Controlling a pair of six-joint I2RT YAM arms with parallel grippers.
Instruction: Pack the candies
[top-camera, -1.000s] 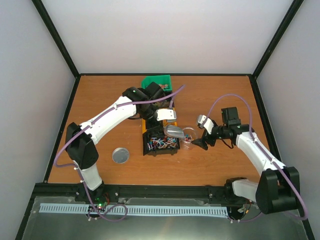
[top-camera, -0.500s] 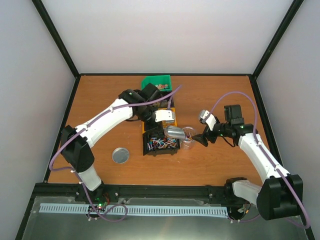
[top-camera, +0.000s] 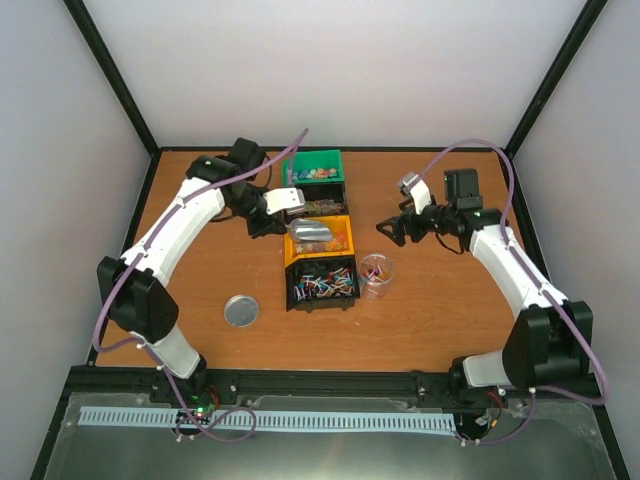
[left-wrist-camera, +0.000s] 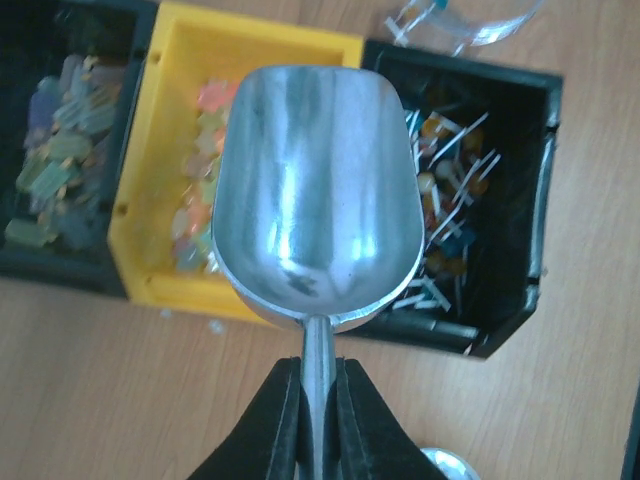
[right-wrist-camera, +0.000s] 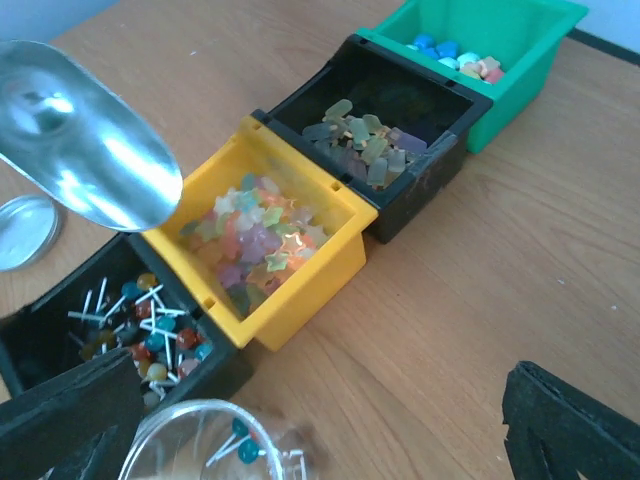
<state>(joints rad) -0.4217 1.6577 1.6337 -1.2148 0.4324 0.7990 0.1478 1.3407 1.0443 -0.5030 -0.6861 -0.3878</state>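
Note:
The candies lie in a row of bins: lollipops in the near black bin (top-camera: 322, 285) (right-wrist-camera: 130, 335), pastel stars in the yellow bin (top-camera: 322, 243) (right-wrist-camera: 262, 235), dull green-brown sweets in the far black bin (top-camera: 318, 204), and a few in the green bin (top-camera: 313, 166). A clear jar (top-camera: 376, 275) (right-wrist-camera: 215, 440) stands right of the lollipop bin with a few lollipops inside. My left gripper (top-camera: 283, 222) (left-wrist-camera: 318, 385) is shut on the handle of the silver scoop (top-camera: 312, 232) (left-wrist-camera: 315, 190), which hangs empty above the yellow bin. My right gripper (top-camera: 393, 232) (right-wrist-camera: 310, 380) is open and empty, behind and right of the jar.
The round silver lid (top-camera: 241, 311) (right-wrist-camera: 25, 232) lies on the wooden table, left of the lollipop bin. Black frame rails border the table (top-camera: 450, 310). The four bins touch in a line running away from the arms.
My left arm swung the scoop back from over the jar to above the yellow bin. My right gripper left the jar and drew up and back behind it; the jar stays standing.

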